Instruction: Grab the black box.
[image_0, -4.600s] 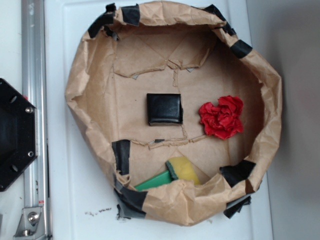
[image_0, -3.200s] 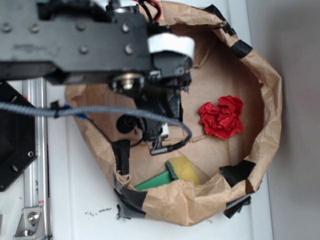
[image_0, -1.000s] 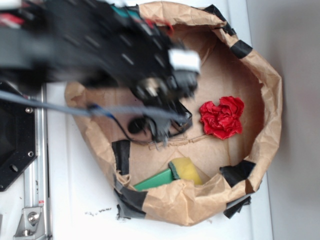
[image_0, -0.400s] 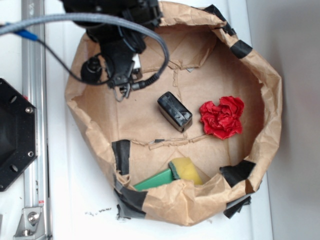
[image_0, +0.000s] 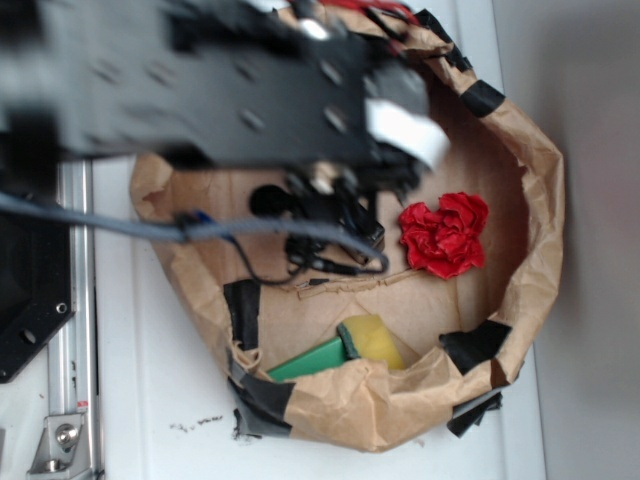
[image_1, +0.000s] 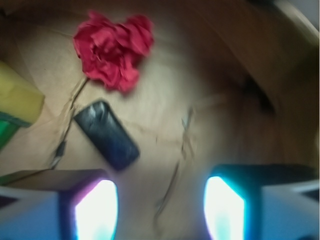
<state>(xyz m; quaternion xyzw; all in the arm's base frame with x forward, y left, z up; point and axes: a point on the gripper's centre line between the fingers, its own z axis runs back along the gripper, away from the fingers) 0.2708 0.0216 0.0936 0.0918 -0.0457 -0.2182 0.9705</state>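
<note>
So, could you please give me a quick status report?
Gripper open, empty. Black box on the paper, ahead and left of the gripper, not between its fingers. Red paper ball beyond it, apart.

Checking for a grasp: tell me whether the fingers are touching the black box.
Apart. The wrist view shows the black box lying on brown paper beyond the open gripper, bare paper between it and both fingers.

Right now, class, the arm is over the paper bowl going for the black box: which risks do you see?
1. The black box lies off to the side of the open tool, not between its fingers, so closing may miss.
2. The red paper ball lies close beside the box and could get knocked or caught.
3. The wrist view is blurred, so aim may be poor.
</note>
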